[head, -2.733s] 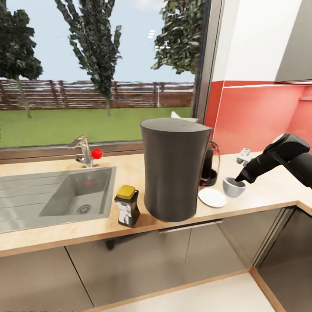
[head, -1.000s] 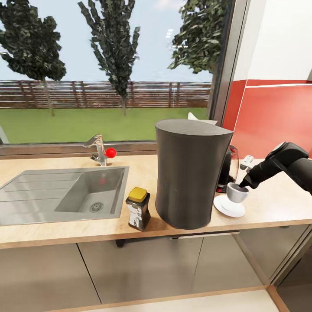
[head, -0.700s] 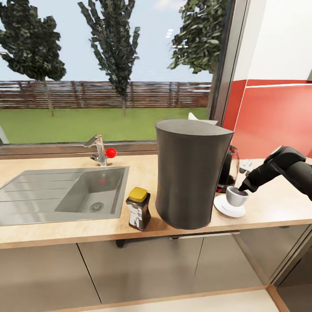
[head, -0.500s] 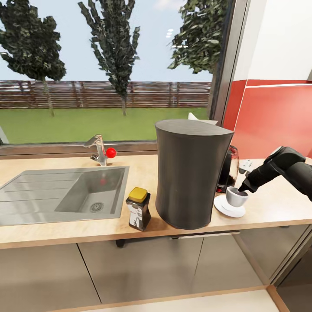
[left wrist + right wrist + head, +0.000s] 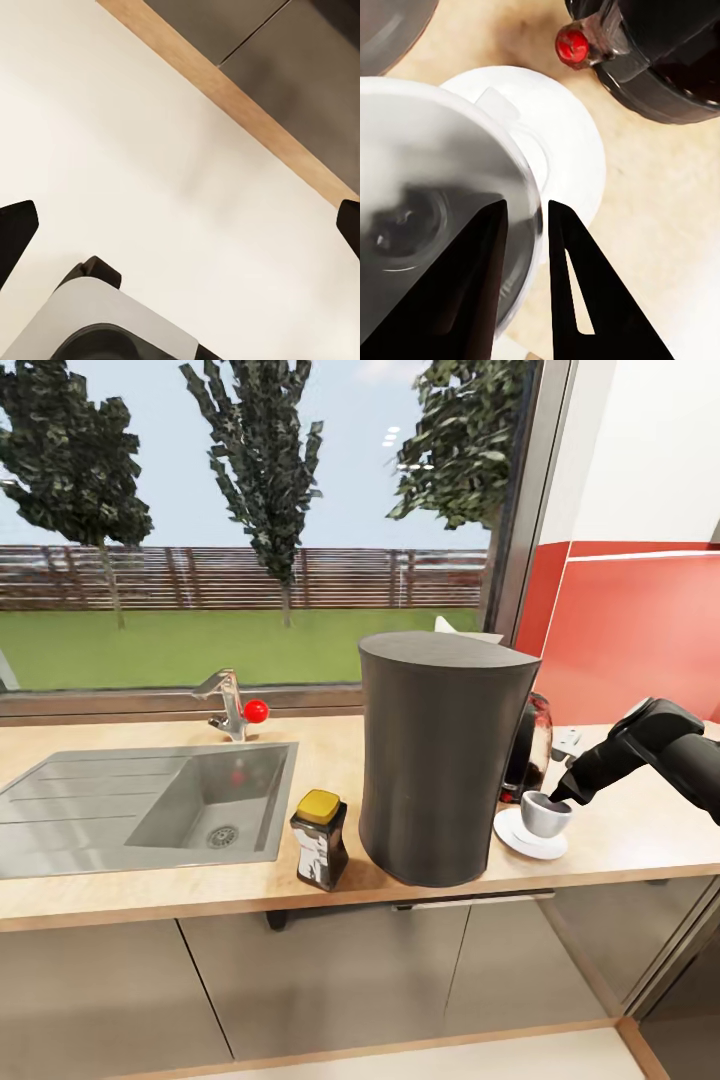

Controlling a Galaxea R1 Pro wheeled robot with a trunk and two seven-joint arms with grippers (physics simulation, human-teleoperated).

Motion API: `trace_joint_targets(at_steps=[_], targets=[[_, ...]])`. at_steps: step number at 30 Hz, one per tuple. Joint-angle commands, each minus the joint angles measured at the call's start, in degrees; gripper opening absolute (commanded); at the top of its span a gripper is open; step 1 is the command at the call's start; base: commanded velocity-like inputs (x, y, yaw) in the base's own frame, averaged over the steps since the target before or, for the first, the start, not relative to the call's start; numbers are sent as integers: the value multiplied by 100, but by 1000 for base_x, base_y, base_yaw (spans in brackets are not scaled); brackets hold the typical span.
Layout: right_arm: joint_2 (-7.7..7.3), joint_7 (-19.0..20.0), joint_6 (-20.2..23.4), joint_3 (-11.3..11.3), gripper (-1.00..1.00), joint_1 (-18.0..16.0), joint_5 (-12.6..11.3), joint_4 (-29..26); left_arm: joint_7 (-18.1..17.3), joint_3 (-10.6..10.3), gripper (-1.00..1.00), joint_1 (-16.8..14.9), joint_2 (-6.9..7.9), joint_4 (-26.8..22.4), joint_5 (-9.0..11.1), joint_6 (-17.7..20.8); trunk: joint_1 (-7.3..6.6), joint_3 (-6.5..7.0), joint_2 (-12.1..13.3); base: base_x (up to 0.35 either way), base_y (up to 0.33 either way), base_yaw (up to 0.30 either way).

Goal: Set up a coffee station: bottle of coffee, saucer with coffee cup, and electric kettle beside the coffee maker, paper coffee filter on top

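I could read no words, numbers or brand marks anywhere. The bottle of coffee [image 5: 320,840] carried a white label, but its print was too small and blurred for me to make out. The coffee maker [image 5: 441,755] showed me only its plain dark back, with no lettering on it.

electric kettle [image 5: 527,745] mostly hidden behind coffee maker [image 5: 440,755]; paper coffee filter [image 5: 455,628] barely visible
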Motion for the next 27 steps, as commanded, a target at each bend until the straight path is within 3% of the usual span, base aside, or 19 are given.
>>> trace_joint_targets(at_steps=[1,5,11,27], targets=[[-2,55,40,9,-100,-8,43,-7,-29,-3,100,1,0,-2,47,8,0,-5,-3,0,0,0],[-2,55,2,9,-100,-8,43,-5,-23,-7,100,3,0,-2,47,10,0,-5,-3,7,0,0],[23,5,-434,5,-100,0,-153,391,-22,-9,100,2,0,-2,47,9,0,-5,-3,60,0,0],[58,-164,-487,1,-100,1,-281,520,-13,-7,100,3,0,-2,47,8,0,-5,-3,44,0,0]])
